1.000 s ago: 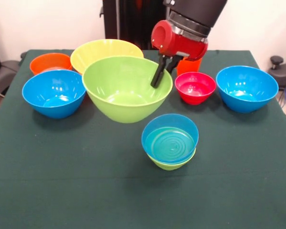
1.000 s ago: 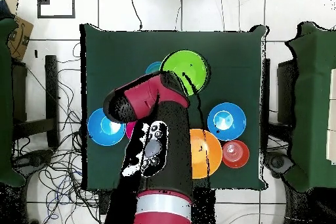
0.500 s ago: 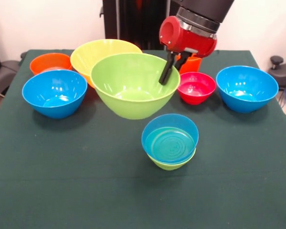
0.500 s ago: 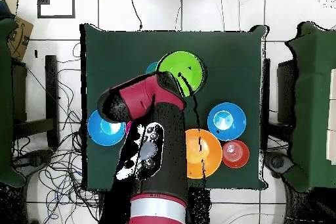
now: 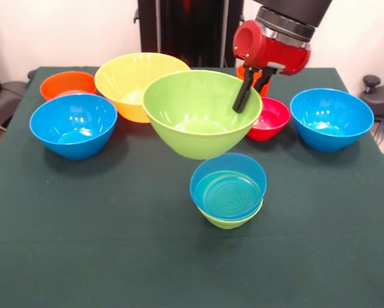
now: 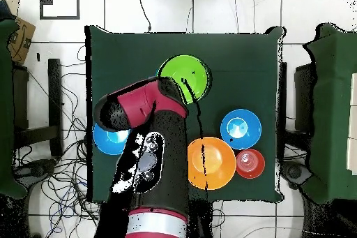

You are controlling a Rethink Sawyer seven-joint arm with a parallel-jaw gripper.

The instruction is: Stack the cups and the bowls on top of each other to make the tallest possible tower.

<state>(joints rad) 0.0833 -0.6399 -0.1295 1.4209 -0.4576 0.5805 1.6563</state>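
My gripper (image 5: 242, 104) is shut on the right rim of the large lime green bowl (image 5: 198, 115), one finger inside it, and holds it off the table. Just in front of and below that bowl stands a small stack, a blue bowl (image 5: 228, 186) nested in a little yellow-green one (image 5: 230, 221). The big yellow bowl (image 5: 131, 80) sits behind on the left. An orange cup (image 5: 243, 70) peeks out behind the gripper. From overhead, the lime bowl (image 6: 183, 75) shows past the arm, and the gripper itself is hidden there.
On the green cloth stand an orange bowl (image 5: 66, 83) and a blue bowl (image 5: 73, 125) at the left, a red-pink bowl (image 5: 272, 119) and another blue bowl (image 5: 331, 119) at the right. Overhead, the arm (image 6: 150, 151) covers much of the table's lower middle.
In the front view the gripper has carried the lime bowl rightward, away from the yellow bowl, to just above and behind the small stack. The other bowls have not moved.
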